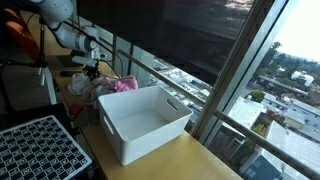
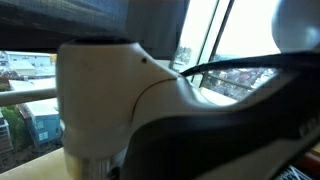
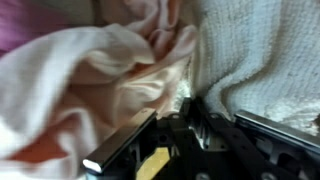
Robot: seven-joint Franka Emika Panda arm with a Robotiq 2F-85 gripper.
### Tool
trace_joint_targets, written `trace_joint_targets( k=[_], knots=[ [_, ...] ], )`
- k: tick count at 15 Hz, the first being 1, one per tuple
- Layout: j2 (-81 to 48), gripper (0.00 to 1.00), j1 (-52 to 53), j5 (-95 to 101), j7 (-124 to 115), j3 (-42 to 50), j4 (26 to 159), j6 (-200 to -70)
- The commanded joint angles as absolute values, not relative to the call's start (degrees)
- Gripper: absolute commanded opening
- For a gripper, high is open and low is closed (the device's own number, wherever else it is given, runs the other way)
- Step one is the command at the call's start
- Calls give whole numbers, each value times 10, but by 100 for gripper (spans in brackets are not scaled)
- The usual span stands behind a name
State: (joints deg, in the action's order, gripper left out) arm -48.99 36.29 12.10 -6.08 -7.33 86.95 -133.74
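Observation:
My gripper (image 1: 91, 70) is down on a pile of cloths at the far end of the wooden table (image 1: 190, 158). In the wrist view the two fingers (image 3: 186, 102) are nearly closed, with their tips buried in the fold between a pale pink cloth (image 3: 90, 80) and a white knitted towel (image 3: 260, 55). They seem to pinch the white knitted towel. In an exterior view a brighter pink cloth (image 1: 122, 85) lies in the pile just beside the gripper.
A white empty plastic bin (image 1: 145, 120) stands in the middle of the table. A black-and-white checkered board (image 1: 40, 150) lies at the near corner. Windows and railings run along the table's side. The arm's own body (image 2: 170, 110) fills an exterior view.

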Motion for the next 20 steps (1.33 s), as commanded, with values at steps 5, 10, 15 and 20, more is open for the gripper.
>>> trace_joint_targets(
  k=[5,10,15,20],
  knots=[
    [-321,2,322,151,-78,-67,962,-1334],
    [-176,2,307,174,-102,-74,1035,-1344],
    [-31,2,272,195,-124,-94,1086,-1328],
    [100,2,208,175,-115,-114,1105,-1284]
  ],
)
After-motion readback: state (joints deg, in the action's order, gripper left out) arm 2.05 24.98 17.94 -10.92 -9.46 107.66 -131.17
